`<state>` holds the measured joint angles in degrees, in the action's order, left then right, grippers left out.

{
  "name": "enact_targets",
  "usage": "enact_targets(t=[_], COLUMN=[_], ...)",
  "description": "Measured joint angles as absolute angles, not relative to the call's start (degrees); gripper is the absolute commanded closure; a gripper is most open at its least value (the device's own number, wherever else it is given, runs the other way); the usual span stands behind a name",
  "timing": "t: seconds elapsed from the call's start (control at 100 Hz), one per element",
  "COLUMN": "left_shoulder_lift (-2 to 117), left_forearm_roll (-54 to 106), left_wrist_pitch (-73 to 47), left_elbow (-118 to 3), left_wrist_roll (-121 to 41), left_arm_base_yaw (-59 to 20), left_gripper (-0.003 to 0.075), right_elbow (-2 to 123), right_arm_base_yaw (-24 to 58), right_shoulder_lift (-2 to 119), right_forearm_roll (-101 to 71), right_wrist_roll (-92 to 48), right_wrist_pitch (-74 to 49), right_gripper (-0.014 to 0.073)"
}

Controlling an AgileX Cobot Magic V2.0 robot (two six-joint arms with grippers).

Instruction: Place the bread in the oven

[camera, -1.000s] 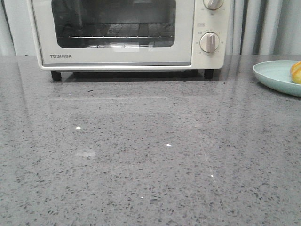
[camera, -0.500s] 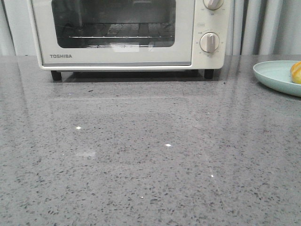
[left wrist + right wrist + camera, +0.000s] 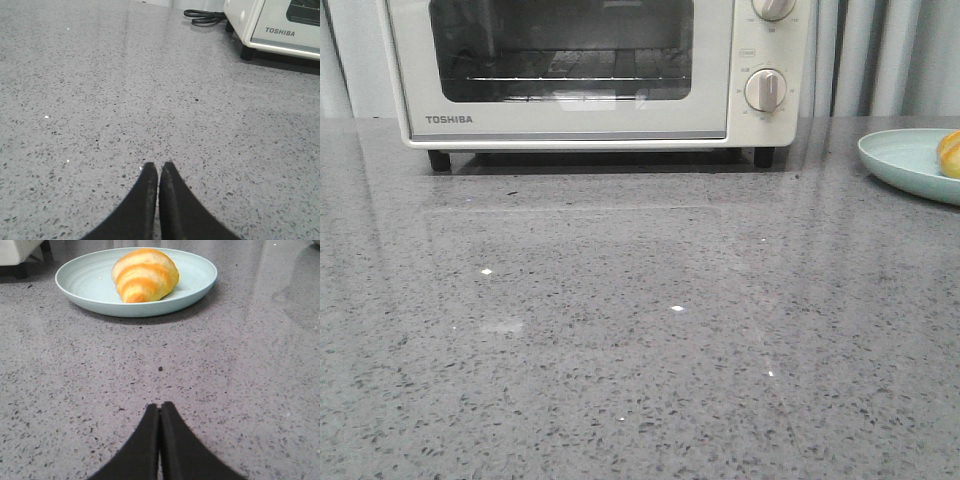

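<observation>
The cream-white oven [image 3: 590, 70] stands at the back of the grey counter with its glass door closed; its corner [image 3: 280, 30] shows in the left wrist view. The golden bread [image 3: 145, 275] lies on a pale blue plate [image 3: 80, 282] ahead of my right gripper [image 3: 160, 406], which is shut and empty, well short of the plate. In the front view only the plate's edge [image 3: 905, 160] and a sliver of bread [image 3: 951, 152] show at the far right. My left gripper [image 3: 159, 166] is shut and empty over bare counter, away from the oven. Neither gripper shows in the front view.
A black power cord [image 3: 205, 17] lies on the counter beside the oven. Two round knobs [image 3: 766, 90] sit on the oven's right panel. Pale curtains [image 3: 880, 55] hang behind the counter.
</observation>
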<state>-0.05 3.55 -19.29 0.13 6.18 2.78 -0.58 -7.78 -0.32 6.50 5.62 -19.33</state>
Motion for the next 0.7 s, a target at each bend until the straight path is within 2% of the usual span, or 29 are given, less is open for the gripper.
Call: enact_targets(t=[0.7], left_shoulder_lift=[0.0], left_forearm_roll=[3.6], left_wrist_pitch=[-19.3], left_elbow=[0.1], left_wrist_roll=[6.2], left_arm_base_yaw=[2.8], left_gripper=[0.0741], right_elbow=[-0.6], right_arm_base_yaw=[-7.7], right_shoulder_lift=[-0.3], right_forearm_roll=[15.6], right_wrist_roll=[5.6], right_wrist_pitch=[-19.5], right_gripper=[0.0641])
